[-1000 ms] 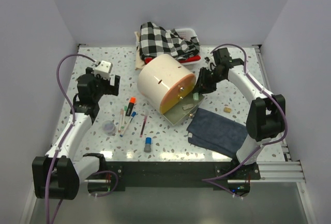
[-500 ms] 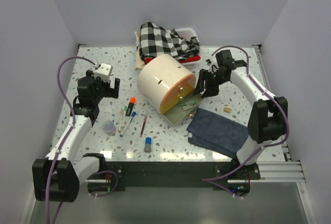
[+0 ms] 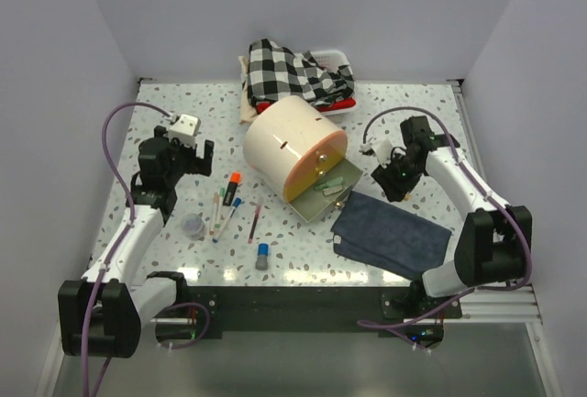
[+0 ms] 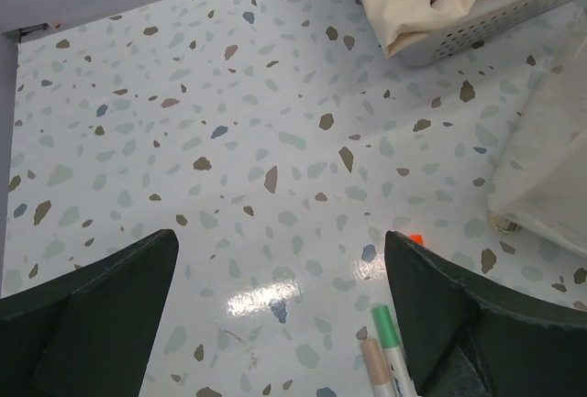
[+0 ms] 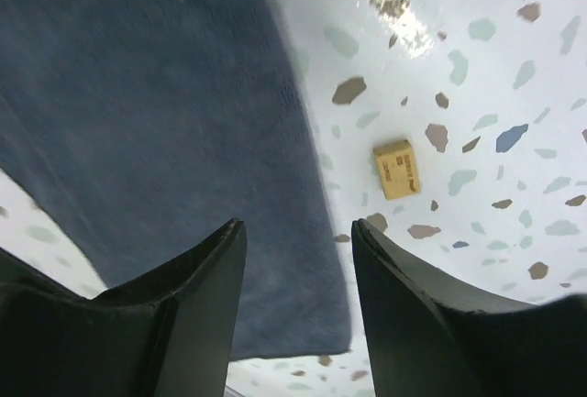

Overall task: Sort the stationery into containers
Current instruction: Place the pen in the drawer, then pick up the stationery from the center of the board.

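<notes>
Right gripper (image 3: 390, 181), jaws parted, now hangs right of the open drawer (image 3: 328, 201), above the dark blue cloth's (image 3: 390, 237) far edge.

Beige eraser (image 5: 397, 169) lies near blue cloth (image 5: 156, 122).

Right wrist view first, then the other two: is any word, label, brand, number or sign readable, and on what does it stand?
Small beige block, on the table beside the dark blue cloth: dark print on its top face, too blurred to read.
Green-capped pen, left wrist view: no print visible.
Cream cabinet, top view: no lettering visible.
No text can be read in any view.
</notes>
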Available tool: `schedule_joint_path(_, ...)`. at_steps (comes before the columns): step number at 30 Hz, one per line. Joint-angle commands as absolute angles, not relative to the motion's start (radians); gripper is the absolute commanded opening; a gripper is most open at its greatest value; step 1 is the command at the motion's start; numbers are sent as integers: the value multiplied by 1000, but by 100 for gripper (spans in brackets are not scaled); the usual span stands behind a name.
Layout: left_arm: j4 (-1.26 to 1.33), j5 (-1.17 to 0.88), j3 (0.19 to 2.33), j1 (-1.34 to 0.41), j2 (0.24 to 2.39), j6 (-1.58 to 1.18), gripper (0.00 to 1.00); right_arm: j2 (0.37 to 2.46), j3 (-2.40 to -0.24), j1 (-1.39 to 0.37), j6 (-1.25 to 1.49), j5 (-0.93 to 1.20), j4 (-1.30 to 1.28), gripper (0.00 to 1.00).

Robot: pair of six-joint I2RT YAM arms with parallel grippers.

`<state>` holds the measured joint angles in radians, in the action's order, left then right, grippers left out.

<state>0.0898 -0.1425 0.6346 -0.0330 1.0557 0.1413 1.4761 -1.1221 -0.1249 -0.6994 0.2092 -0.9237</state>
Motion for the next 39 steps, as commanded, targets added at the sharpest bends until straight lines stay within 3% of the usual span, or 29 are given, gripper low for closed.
schedule_joint_path(1, 135, -156, 658, -25, 1071, 136, 100, 1460, -1057, -94, -972, 106, -778, 53)
schedule_joint_path(16, 132, -156, 678, -23, 1111, 146, 100, 1710, -1172, -3, -1100, 104, -788, 53)
schedule_joint_path(39, 147, -160, 699, -21, 1163, 149, 100, 1730, -1023, -11, -1023, 88, -678, 51)
